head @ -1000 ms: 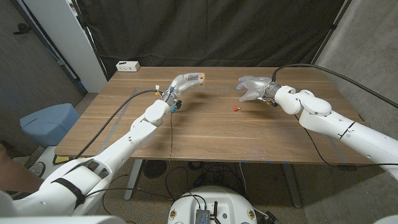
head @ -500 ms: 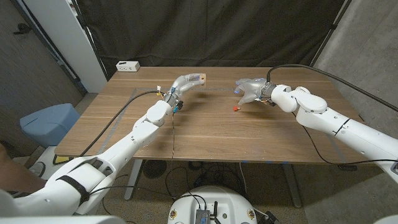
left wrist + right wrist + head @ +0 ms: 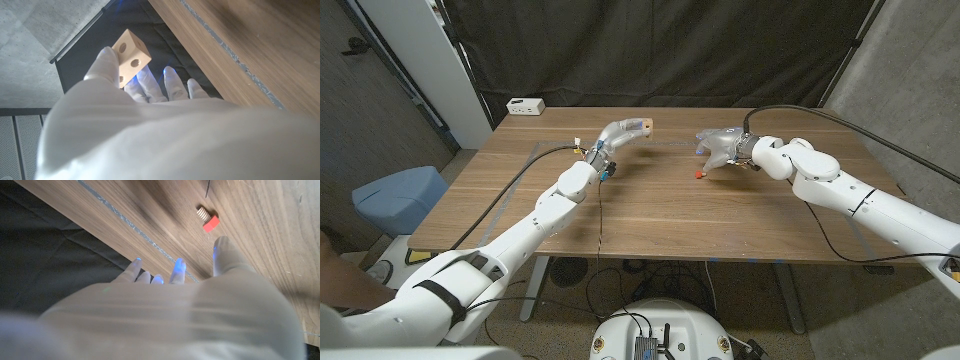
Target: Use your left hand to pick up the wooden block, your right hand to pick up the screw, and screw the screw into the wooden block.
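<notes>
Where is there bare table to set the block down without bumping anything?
The widest bare stretch of table is the near half, between the two forearms. The far left corner holds only a white box. It is tighter along the far edge: the left robot hand holds the wooden block there, and the open right robot hand hovers by the screw.

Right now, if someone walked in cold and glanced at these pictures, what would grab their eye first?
Probably the wooden block with round holes, held up in the left hand near the table's far edge. Next, the small red-headed screw lying loose on the wood, with the right hand beside it, fingers spread and holding nothing.
</notes>
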`<state>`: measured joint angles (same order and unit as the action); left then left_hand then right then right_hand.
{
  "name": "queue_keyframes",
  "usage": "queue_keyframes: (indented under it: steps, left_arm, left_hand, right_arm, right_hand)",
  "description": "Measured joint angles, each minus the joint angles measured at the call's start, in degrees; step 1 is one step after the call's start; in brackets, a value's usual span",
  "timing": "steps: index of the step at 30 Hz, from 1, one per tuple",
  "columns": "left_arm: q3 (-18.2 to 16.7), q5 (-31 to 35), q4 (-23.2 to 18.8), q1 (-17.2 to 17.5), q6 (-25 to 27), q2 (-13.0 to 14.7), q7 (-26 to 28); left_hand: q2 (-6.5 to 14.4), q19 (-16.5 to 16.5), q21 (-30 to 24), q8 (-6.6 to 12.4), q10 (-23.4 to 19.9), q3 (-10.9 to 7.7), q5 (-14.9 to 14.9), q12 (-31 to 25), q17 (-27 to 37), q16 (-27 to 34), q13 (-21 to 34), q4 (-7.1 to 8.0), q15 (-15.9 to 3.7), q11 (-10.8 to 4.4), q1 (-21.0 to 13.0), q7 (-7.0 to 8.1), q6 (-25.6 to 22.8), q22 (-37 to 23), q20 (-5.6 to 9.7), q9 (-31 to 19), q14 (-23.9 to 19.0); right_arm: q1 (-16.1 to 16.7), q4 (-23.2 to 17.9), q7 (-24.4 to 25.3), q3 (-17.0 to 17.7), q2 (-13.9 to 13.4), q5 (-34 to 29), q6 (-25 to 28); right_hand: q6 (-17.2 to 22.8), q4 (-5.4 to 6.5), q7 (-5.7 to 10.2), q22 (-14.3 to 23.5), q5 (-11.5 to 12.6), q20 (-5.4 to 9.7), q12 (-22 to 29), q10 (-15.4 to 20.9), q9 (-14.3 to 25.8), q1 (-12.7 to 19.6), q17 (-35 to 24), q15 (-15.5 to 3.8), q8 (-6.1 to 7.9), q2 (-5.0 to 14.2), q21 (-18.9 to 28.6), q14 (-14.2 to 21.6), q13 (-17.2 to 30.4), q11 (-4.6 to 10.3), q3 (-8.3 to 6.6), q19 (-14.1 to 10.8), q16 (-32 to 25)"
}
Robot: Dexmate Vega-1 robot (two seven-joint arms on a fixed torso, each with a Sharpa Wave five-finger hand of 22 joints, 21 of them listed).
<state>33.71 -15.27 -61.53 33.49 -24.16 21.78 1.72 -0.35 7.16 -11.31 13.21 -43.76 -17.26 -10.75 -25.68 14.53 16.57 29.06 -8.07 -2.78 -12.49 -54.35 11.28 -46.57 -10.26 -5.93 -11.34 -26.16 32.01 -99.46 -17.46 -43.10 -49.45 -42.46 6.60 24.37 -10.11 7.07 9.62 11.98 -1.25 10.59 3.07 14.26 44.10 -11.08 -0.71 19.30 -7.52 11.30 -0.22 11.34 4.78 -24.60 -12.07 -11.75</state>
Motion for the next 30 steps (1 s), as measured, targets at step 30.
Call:
queue_keyframes:
  steps: [30]
  left_arm:
    - [0.6,0.4,0.2,-0.5,1.3,-0.3,0.3]
  left_hand:
    - [0.4,0.0,0.0,-0.05,0.1,0.07,-0.1,0.4,0.3,0.4,0.3,-0.08,0.00,0.10,-0.5,-0.01,0.0,0.0,-0.01,0.0,0.0]
  right_arm:
    - [-2.0,4.7,-0.6,-2.7,2.7,-3.6,-3.7]
  right_hand:
    - [0.3,0.15,-0.32,0.0,0.0,-0.20,0.0,-0.5,1.3,1.6,-0.3,-0.22,1.29,-0.46,-0.3,0.2,0.3,-1.12,-0.79,-0.2,0.0]
